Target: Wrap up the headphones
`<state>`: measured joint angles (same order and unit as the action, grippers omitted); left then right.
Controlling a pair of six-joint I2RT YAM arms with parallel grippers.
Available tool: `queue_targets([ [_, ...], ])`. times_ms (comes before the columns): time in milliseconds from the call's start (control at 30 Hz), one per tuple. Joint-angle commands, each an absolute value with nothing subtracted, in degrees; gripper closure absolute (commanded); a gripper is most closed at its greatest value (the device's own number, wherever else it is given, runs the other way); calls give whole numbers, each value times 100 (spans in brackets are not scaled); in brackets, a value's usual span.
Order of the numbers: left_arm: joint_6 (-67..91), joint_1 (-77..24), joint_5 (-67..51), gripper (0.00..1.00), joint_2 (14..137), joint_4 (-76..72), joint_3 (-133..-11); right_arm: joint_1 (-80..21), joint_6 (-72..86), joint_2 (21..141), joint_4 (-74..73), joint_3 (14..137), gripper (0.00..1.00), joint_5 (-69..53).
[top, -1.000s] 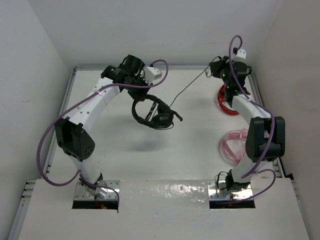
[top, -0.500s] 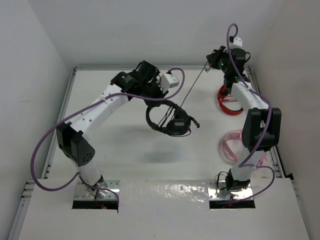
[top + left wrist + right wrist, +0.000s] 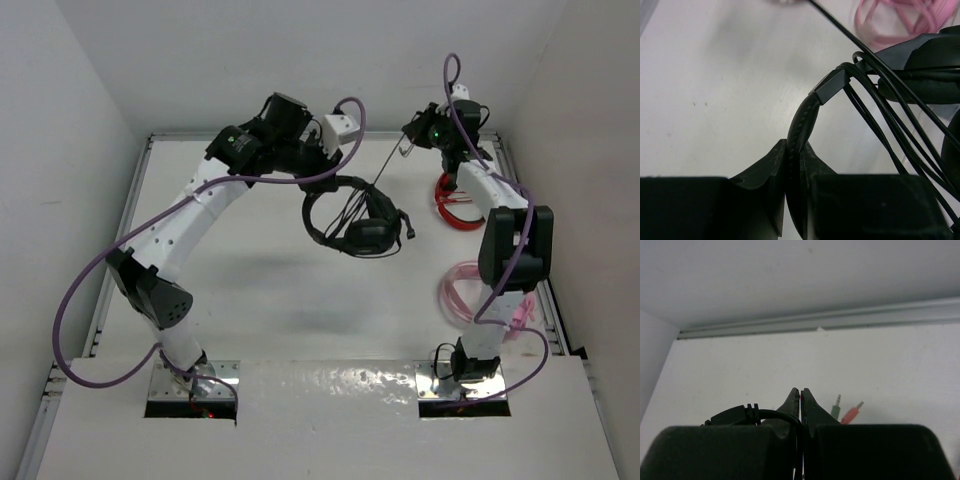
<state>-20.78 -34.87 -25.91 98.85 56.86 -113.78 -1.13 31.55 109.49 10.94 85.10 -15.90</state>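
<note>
Top external: left of the red headset [image 3: 450, 205], the headphones [image 3: 357, 218] are being clamped by the left gripper [image 3: 320, 175], earcups nearward. The cable [image 3: 378, 180] is being pinched taut by the right gripper [image 3: 406, 140], its end just past the fingers.

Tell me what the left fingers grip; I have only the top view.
Observer: The left fingers are shut on the padded headband.
Operator: Check the right.
Observer: The right fingers are shut on the cable; a green plug and a red plug show just past them.
Operator: Report the cable at the left.
Observer: Several strands cross beside the slider.
</note>
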Motion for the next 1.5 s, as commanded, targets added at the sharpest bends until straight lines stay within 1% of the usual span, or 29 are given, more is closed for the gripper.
queue_targets([
  [0,-1662,-3297,-3636,100,9852,5599,-12162,-333,3069,11145,834,8430,100,-1705],
  [33,-1522,-3183,-3847,100,9896,5486,-12286,-543,3033,11005,965,8055,100,-1696],
  [100,-759,-2586,-4478,100,10010,5179,-12463,-729,3085,10855,1457,7466,100,-1731],
  [133,-208,-2166,-4569,100,10019,4759,-12472,-877,3146,10698,1790,7288,100,-1775],
  [167,-63,-2014,-4544,100,10046,4607,-12489,-949,3225,10618,1950,7095,100,-1793],
  [233,139,-1663,-4027,100,10081,4492,-12691,-1124,3550,10451,2545,6499,100,-1819],
  [333,674,-1215,-3569,100,10107,4211,-12797,-1483,3753,10143,2917,5917,100,-1819],
  [500,1151,-862,-2823,100,10213,3964,-12850,-2284,3613,9686,2980,5397,100,-1723],
  [567,1256,-765,-2454,100,10257,3946,-12797,-2741,3446,9563,2717,5370,100,-1600],
  [600,1309,-721,-2061,100,10266,3946,-12762,-2899,3202,9467,2585,5388,100,-1582],
  [700,1599,-528,-1654,100,10327,3938,-12543,-3653,2647,9422,1665,5606,100,-1582],
  [867,1556,-501,-907,100,10398,3850,-12200,-4419,1812,9562,380,6378,100,-1591],
  [933,1364,-501,-530,100,10380,3736,-11928,-4587,1522,9510,-209,6600,100,-1582],
  [967,1301,-501,-136,100,10389,3701,-11683,-4736,1407,9475,-359,6783,100,-1556],
  [1033,1038,-501,-26,100,10406,3674,-11462,-4895,1100,9334,-833,6969,100,-1468],
  [1067,994,-510,-26,100,10380,3622,-11096,-4991,1012,9308,-983,7161,100,-1398],
  [1133,827,-580,130,100,10266,3411,-10733,-5194,836,9307,-1510,7399,100,-1318],
  [1200,329,-833,263,100,10204,3340,-10365,-5256,704,9386,-2166,7838,100,-1414],
  [1233,82,-983,586,100,10178,3340,-10249,-5247,407,9500,-2519,8266,100,-1354],
  [1267,-565,-1289,798,100,10082,3296,-9961,-5247,248,9553,-3236,8523,100,-1005],
  [1333,-1105,-1519,1193,100,9924,3156,-9530,-5247,-200,9711,-3890,9311,100,-399],
  [1367,-1516,-1634,1213,100,9836,3007,-9084,-5247,-333,9729,-4302,9482,100,-82],
  [1400,-1686,-1670,1161,100,9678,2954,-8896,-5247,-595,9712,-4376,9579,100,547],
  [1467,-2063,-1748,862,100,9502,2953,-8623,-5247,-912,9537,-4133,9423,100,1253],
])
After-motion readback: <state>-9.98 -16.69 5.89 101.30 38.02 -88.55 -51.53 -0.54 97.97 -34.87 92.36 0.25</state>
